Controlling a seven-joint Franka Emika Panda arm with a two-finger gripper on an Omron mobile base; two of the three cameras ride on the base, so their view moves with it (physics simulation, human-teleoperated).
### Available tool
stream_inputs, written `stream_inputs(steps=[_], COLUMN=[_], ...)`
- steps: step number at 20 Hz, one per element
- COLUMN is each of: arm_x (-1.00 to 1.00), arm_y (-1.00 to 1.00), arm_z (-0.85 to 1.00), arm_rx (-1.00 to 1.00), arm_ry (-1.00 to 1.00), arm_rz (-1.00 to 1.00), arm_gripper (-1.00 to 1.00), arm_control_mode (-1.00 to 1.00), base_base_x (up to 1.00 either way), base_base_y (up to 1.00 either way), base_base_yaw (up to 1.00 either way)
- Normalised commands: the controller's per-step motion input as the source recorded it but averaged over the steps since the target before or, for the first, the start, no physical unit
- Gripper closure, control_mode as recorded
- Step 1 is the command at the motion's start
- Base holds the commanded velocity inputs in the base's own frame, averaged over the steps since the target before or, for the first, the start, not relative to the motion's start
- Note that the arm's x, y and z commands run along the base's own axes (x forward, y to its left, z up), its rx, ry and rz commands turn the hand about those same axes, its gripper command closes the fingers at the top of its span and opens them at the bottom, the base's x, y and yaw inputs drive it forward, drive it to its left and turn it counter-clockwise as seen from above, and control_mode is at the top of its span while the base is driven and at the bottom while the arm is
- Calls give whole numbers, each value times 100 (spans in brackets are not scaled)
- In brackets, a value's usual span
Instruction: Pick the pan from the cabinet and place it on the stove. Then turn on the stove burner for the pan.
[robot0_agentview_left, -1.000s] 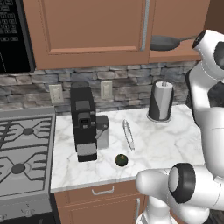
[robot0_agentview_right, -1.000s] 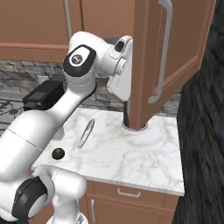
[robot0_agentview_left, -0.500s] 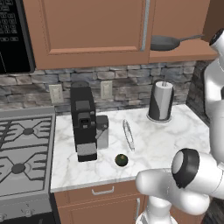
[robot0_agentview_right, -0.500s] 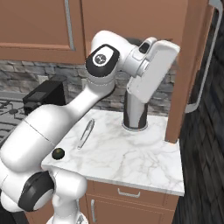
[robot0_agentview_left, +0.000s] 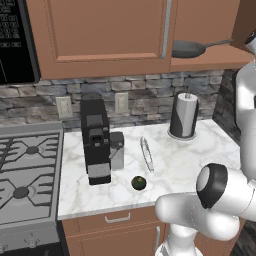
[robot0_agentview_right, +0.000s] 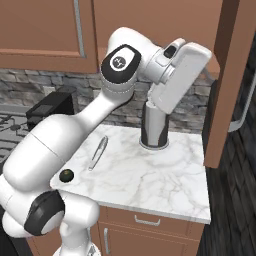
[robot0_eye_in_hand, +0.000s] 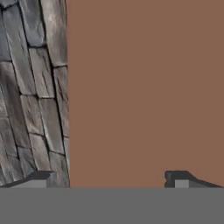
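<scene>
Since a second ago: arm swung up and right, cabinet door (robot0_agentview_right: 227, 85) pulled wider. Gripper (robot0_eye_in_hand: 109, 179) empty, jaws spread wide, facing brown wood. Pan (robot0_agentview_left: 189, 48) on open cabinet (robot0_agentview_left: 210, 30) shelf, right of closed door, untouched. Left: grasp, carry to stove (robot0_agentview_left: 27, 175), burner knob.
</scene>
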Motion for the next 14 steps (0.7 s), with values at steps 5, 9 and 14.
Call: stream_inputs(steps=[5,9,14], arm_x=[-10,-4,0], arm_y=[68,87,79], arm_z=[0,0,0], arm_rx=[5,5,8], arm_ry=[-23,-25,-26], arm_rz=[0,2,5], arm_gripper=[-100,-100,-100], arm_control_mode=[-100,-100,-100], base_base_x=[0,0,0], base_base_y=[0,0,0], base_base_yaw=[0,0,0])
